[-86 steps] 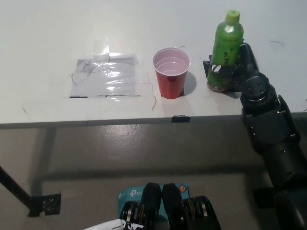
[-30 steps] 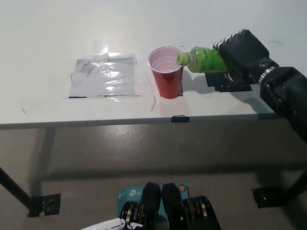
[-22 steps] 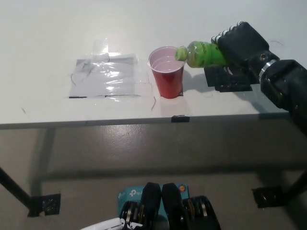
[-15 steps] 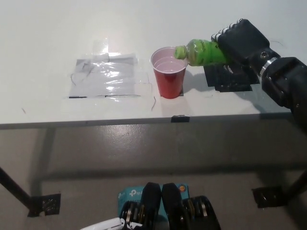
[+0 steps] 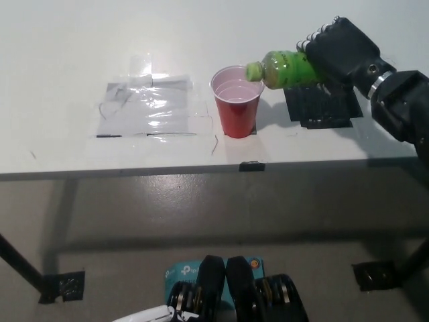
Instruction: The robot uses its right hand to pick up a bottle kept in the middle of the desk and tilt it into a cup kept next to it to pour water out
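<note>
Pouring step, I judge: the black right hand (image 5: 340, 50) is wrapped around the green bottle (image 5: 285, 68), tipped almost flat, cap at the red cup's (image 5: 237, 100) right rim; next, tilt the neck lower over the cup; white left hand (image 5: 151, 314) barely shows, fingers indiscernible.

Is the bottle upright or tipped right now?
Tipped: the green bottle lies nearly sideways in the right hand, capped end over the red cup rim.

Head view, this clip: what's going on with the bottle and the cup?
The black right robot hand holds a green bottle tipped on its side, its capped end over the right edge of the red cup's rim. No stream is visible. The cup stands upright on the white desk, beside a black mat. Only a sliver of the white left robot hand shows at the bottom edge.
</note>
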